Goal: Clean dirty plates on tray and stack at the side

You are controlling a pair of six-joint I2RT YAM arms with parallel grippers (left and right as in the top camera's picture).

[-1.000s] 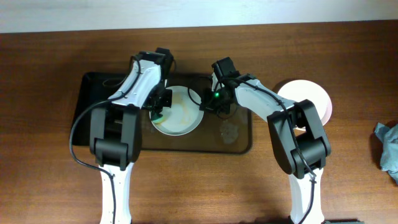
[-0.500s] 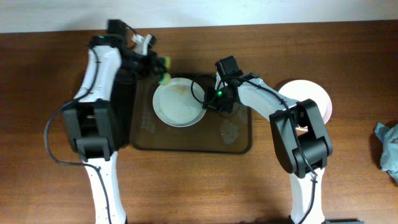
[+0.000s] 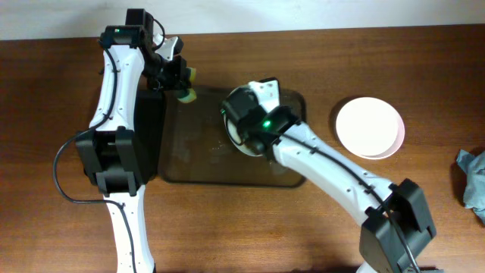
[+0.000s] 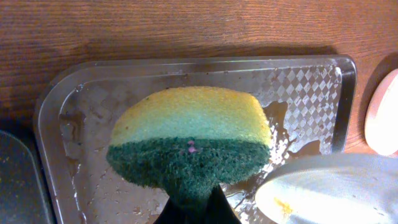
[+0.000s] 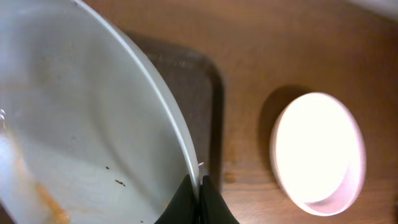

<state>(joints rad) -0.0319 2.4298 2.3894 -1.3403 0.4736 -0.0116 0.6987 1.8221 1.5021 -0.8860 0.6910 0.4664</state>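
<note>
— Overhead: the right jaws hold the round white smeared plate (image 3: 236, 140) tilted over the brown translucent tray (image 3: 189, 163). It wants stacking at the side.
— Left wrist: the left jaws are closed on the yellow-and-green sponge (image 4: 189, 134), apart from the plate.
— Right wrist: the jaws pinch the rim, and an orange smear sits low on the glossy face.

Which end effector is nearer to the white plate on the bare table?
Right. The right end effector grips a smeared plate over the tray, left of that white plate. The left end effector holds a sponge by the tray's far-left corner, farther away.
</note>
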